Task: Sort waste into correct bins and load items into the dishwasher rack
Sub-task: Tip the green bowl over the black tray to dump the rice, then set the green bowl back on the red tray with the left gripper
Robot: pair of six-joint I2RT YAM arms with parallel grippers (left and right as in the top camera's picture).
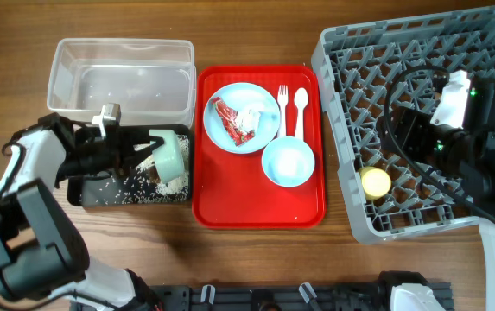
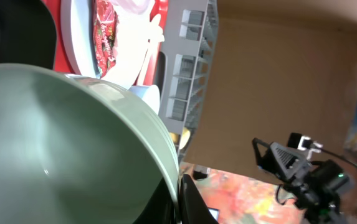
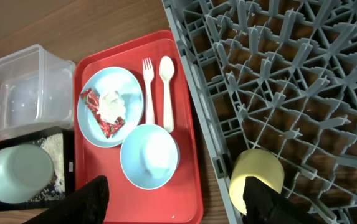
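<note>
My left gripper (image 1: 148, 145) is shut on the rim of the pale green bowl (image 1: 171, 155), which is tipped on its side over the black tray (image 1: 100, 192); white rice grains (image 1: 171, 183) lie in the tray. The left wrist view shows the bowl (image 2: 60, 143) clamped between my fingers (image 2: 178, 199). The light blue plate (image 1: 241, 117) holds the red wrapper (image 1: 228, 118) and the white tissue (image 1: 252, 118). The fork (image 1: 282, 108), the spoon (image 1: 299, 108) and the light blue bowl (image 1: 288, 161) lie on the red serving tray (image 1: 260, 212). My right gripper (image 3: 178, 202) is open and empty above the grey rack (image 1: 420, 52), near the yellow cup (image 3: 256, 177).
The clear tub (image 1: 117, 73) stands behind the black tray at the far left. The yellow cup (image 1: 373, 180) sits in the rack's front left corner. Bare wooden table lies along the front edge. The right arm and its cable hang over the rack.
</note>
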